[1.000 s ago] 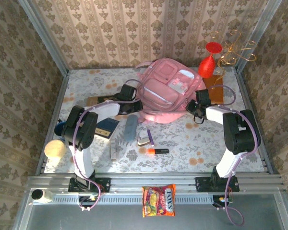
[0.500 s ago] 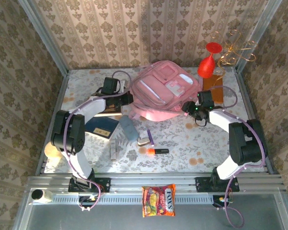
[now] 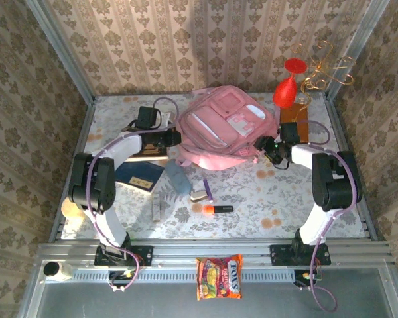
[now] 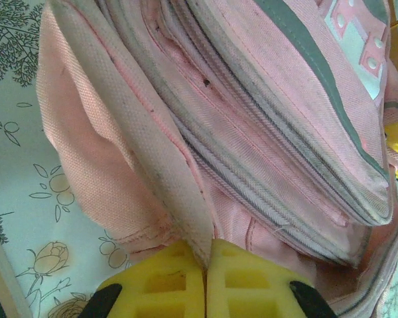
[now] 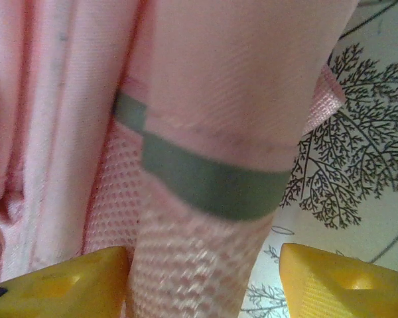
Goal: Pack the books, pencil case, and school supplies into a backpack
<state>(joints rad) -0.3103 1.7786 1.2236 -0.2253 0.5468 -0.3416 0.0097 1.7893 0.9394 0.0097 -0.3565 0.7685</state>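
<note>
Pinches a fabric flap of the backpack (image 3: 225, 126) in the left gripper (image 4: 205, 278), pads pressed together. Has the right gripper (image 5: 205, 285) open at the backpack's right side, pink mesh between its spread fingers. Shows the backpack lying at the far middle of the table (image 3: 285, 199), pencil case (image 3: 178, 177) and navy book (image 3: 140, 175) just in front.

Brand lettering, seemingly "FOX'S", on the front of the orange snack packet (image 3: 219, 277)

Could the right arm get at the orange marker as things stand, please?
Probably yes: the right gripper is open, merely straddling the backpack edge, and the marker lies uncovered on the table nearby, with nothing in between.
</note>
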